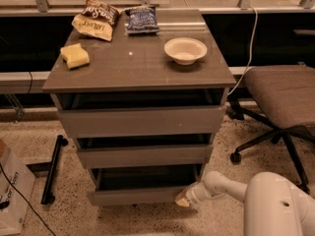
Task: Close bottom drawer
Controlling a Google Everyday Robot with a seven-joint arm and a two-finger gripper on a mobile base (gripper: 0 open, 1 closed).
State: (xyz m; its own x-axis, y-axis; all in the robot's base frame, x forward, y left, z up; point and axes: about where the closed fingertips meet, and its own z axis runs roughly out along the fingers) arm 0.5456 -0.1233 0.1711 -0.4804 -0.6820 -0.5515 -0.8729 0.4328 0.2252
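Observation:
The bottom drawer (138, 195) is the lowest of three in the grey-brown cabinet (140, 119). It stands pulled out a little, its flat front forward of the middle drawer front (145, 155), with a dark gap showing above it. My gripper (184, 199) reaches in from the lower right on a white arm (224, 186). Its tip is at the right end of the bottom drawer front, touching or almost touching it, low near the floor.
On the cabinet top lie a white bowl (185, 49), a yellow sponge (75, 55) and two snack bags (96, 18). An office chair (280, 100) stands to the right. A black bar (53, 168) and a cardboard box (12, 195) lie on the speckled floor to the left.

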